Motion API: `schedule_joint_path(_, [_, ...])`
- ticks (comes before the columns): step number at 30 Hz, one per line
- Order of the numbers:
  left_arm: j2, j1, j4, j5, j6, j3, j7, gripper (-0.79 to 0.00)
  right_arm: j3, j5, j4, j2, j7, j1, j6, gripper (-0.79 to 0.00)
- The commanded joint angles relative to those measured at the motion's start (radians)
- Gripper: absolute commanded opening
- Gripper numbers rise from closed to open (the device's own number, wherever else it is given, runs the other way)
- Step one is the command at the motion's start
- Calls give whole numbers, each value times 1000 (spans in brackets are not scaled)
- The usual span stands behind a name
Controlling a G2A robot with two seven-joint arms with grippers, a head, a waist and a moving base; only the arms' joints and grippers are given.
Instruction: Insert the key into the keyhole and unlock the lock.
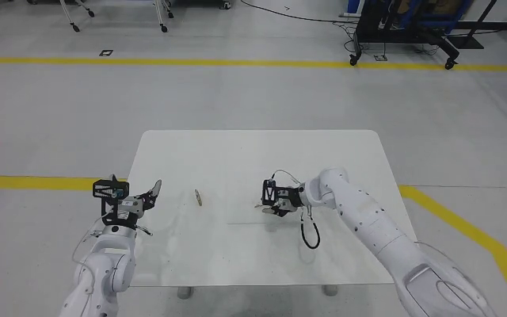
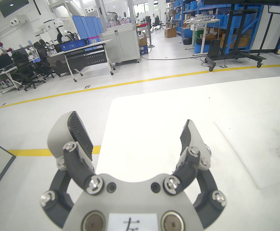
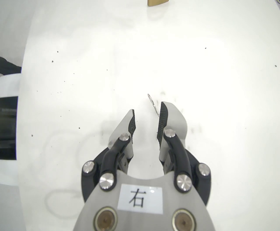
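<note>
right gripper (image 3: pixel 147 107) is low over the desk (image 1: pixel 253 150), jaws about half open and holding nothing. the key (image 3: pixel 152 102) lies flat on the desk just at the tips, close against one finger and not in the middle of the gap; we cannot tell if it touches the pad. risk, we think: if the jaws close like this, that finger pushes the thin key sideways or catches only its end, so it turns or slips out. farther on, the brass lock (image 3: pixel 158 2) lies loose on the desk, approx. between both arms. beyond it the left gripper (image 2: pixel 131 118) is at the desk edge, wide open w/ nothing in it, well apart from the lock. w/o a hold on the lock, the key prob. just shoves it away.
</note>
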Motion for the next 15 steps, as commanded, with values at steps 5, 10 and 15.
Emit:
schedule_joint_path(5, [0, 0, 0, 0, 0, 0, 0, 0, -61, -52, 32, -28, -18, 60, 18, -416])
schedule_joint_path(10, [0, 0, 0, 0, 0, 0, 0, 0, -111, -83, 47, -50, -16, 87, 17, -440])
schedule_joint_path(15, [0, 0, 0, 0, 0, 0, 0, 0, -156, -100, 77, -73, -10, 109, 13, -477])
